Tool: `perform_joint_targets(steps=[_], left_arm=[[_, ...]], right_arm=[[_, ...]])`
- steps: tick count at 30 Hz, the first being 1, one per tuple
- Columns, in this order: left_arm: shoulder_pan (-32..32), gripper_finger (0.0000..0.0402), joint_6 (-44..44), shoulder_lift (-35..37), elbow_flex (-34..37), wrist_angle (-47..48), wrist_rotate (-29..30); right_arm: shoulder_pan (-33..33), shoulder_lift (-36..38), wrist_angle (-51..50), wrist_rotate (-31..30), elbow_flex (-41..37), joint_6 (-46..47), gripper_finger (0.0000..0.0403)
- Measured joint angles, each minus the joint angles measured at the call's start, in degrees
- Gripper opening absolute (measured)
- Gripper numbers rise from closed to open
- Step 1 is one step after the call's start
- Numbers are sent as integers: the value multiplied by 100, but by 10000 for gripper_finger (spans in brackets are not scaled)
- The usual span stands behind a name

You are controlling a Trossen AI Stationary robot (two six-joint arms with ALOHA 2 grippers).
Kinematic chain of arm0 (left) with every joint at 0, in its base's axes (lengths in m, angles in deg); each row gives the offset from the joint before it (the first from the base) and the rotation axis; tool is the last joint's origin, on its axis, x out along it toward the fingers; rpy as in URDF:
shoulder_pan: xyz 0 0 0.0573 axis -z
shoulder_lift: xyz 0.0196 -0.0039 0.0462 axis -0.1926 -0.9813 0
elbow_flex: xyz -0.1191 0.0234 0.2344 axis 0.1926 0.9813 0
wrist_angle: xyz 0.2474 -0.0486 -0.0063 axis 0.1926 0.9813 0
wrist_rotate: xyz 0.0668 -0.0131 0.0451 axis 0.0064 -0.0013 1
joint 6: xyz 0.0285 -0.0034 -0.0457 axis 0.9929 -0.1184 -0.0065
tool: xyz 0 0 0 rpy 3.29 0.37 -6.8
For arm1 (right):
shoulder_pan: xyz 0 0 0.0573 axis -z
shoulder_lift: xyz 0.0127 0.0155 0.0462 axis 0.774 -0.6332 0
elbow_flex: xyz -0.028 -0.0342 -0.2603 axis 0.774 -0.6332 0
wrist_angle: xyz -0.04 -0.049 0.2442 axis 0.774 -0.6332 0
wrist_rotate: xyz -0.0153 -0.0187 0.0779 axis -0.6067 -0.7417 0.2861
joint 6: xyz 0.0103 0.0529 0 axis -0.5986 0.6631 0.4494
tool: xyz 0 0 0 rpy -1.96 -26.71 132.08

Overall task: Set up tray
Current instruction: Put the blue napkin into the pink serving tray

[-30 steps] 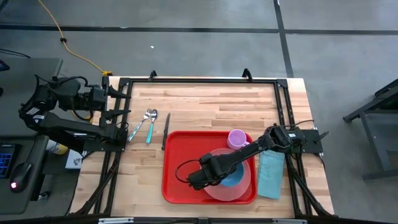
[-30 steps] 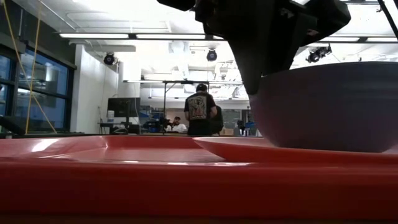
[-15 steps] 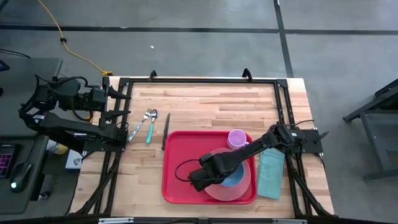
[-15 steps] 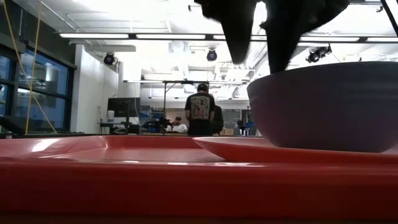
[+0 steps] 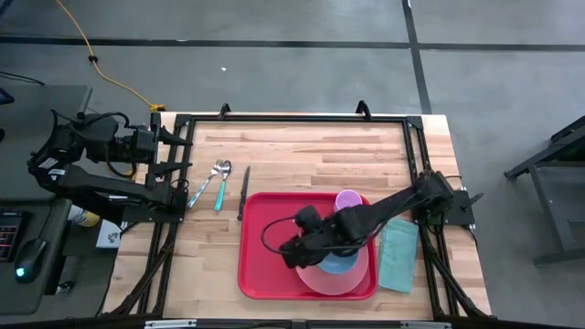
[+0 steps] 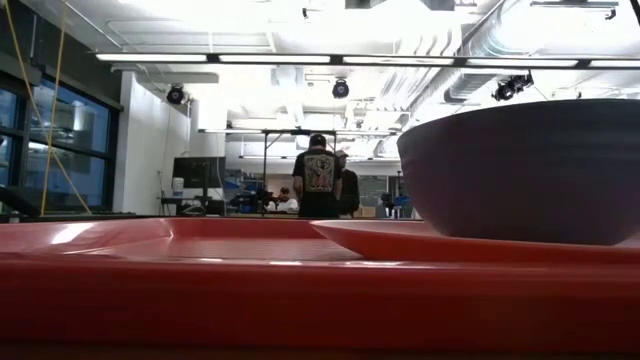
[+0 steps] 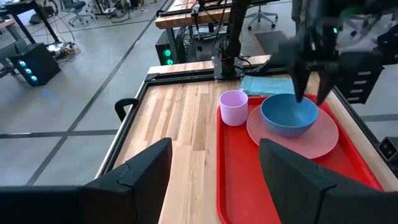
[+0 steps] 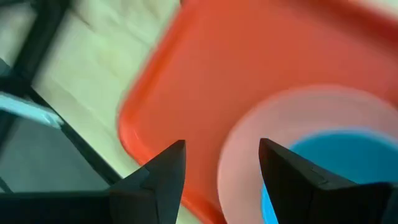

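Right claw (image 5: 297, 249) has let go of the bowl (image 5: 342, 262) and lifted clear; a second ago it sat low on the bowl rim, now it's gone from the low view and hangs over bare tray (image 5: 265, 265) floor, at about 9 o'clock of the bowl. Fingers are spread, nothing between them in the right wrist view.

Left claw (image 5: 179, 167) is parked off the surface (image 5: 311, 151) edge at 9 o'clock, open, holding nothing.

Layout now:
- tray at about 6 o'clock on the surface, near the front edge
- plate (image 5: 322, 277) on the tray's 3 o'clock half, bowl on the plate
- cup (image 5: 346, 200) in the tray's 1 o'clock corner, upright
- napkin (image 5: 398, 255) on the surface, just beside the tray at 3 o'clock
- fork, spoon and knife (image 5: 244, 187) off the tray, at its 10 o'clock

My read: bowl placement is done, the release-and-retreat is in hand. Cutlery looks like what's left. Next move probably calls for an arm to cross to the tray's 10 o'clock and pinch thin, flat handles lying flush on wood: low approach, narrow grip. Left arm sits closer.
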Motion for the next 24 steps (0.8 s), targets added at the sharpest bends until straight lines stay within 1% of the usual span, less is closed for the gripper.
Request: perform_joint_targets(steps=[7, 11, 17, 20, 24], left_arm=[[0, 273, -2, 0, 0, -1, 0], [0, 273, -2, 0, 0, -2, 2], [0, 273, -2, 0, 0, 0, 4], [0, 273, -2, 2, 0, 2, 4], [0, 273, -3, 0, 0, 3, 4]], right_arm=[[-2, 566, 475, -1275, 2, -792, 182], [-2, 848, 560, -1777, 2, -1208, 182], [-4, 1208, 522, -2148, 2, -1604, 181], [-9, 1351, 451, -2187, 2, -1774, 181], [-39, 1532, 123, -2282, 2, -1781, 181]])
